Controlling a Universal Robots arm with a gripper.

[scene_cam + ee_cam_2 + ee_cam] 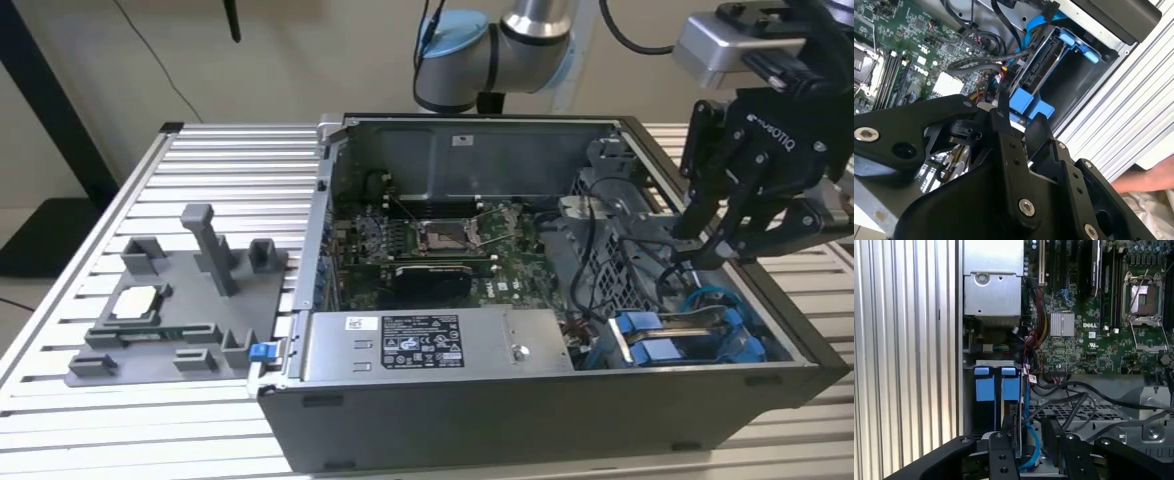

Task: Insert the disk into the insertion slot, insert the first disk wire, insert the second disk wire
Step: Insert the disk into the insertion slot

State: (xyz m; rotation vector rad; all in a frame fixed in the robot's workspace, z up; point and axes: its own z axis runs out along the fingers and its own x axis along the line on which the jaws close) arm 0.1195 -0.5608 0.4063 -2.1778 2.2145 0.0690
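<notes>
The disk (650, 340) sits in the insertion slot (701, 322) at the case's front corner on the exterior view's right, its blue carrier ends showing. In both wrist views the blue carrier (998, 386) (1030, 106) lies just past the fingertips. My gripper (714, 250) hangs right above that bay. Its black fingers (1000, 447) stand a little apart, and my gripper (1026, 437) (1019, 117) reads as open. A blue wire (1030, 452) and black wires (1079, 396) run under and beside the fingers. One black wire (1003, 82) passes close to one fingertip; I cannot tell if it touches.
The grey power supply box (427, 345) lies along the case's front, the motherboard (441, 240) behind it. A grey fixture (174, 310) stands on the slatted table at the exterior view's left. A person's hand (1146, 180) shows beyond the case.
</notes>
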